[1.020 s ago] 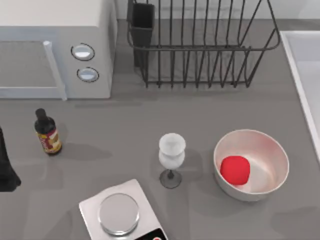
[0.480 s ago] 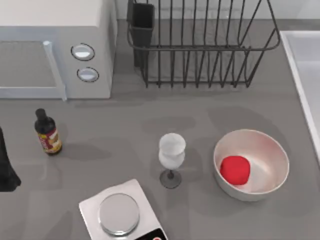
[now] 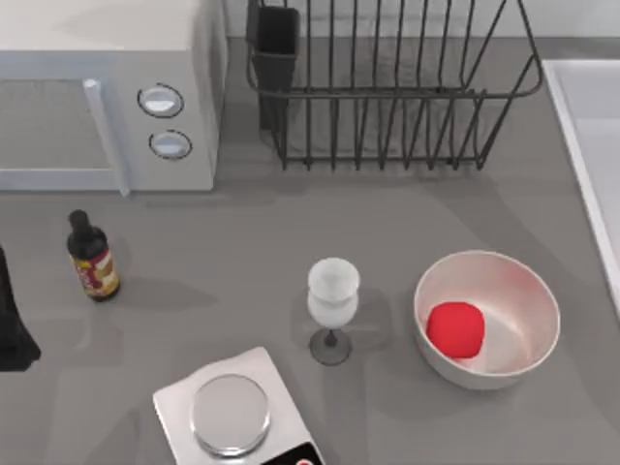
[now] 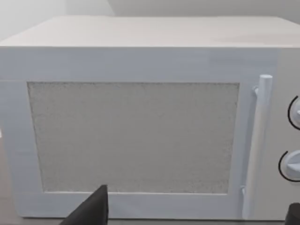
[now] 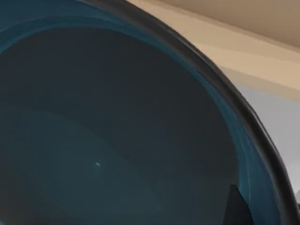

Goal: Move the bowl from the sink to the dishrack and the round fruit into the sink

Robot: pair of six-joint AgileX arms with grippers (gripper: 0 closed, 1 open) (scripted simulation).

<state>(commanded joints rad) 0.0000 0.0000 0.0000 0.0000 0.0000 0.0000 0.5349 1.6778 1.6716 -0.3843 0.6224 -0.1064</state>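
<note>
Right wrist view: teal bowl [image 5: 108,140] sitting very close under camera, one dark fingertip [image 5: 236,206] lying against its inner wall near rim; cannot tell whether fingers are clamping it.

Top view: round fruit [image 3: 455,328] lying inside white bowl [image 3: 523,291], lower right. Sink [image 3: 586,116] at right edge. Dishrack [image 3: 387,87] at upper centre.

Left gripper [image 4: 192,216] idling before microwave [image 4: 140,117], fingers spread apart.

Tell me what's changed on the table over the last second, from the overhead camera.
Nothing on the table has visibly moved. The round fruit still lies in the white bowl, the wine glass, the bottle and the scale stand where they were, and the dishrack is still without the bowl. The left arm stays parked at the table's left edge. Only a faint shadow on the tabletop has shifted.
</note>
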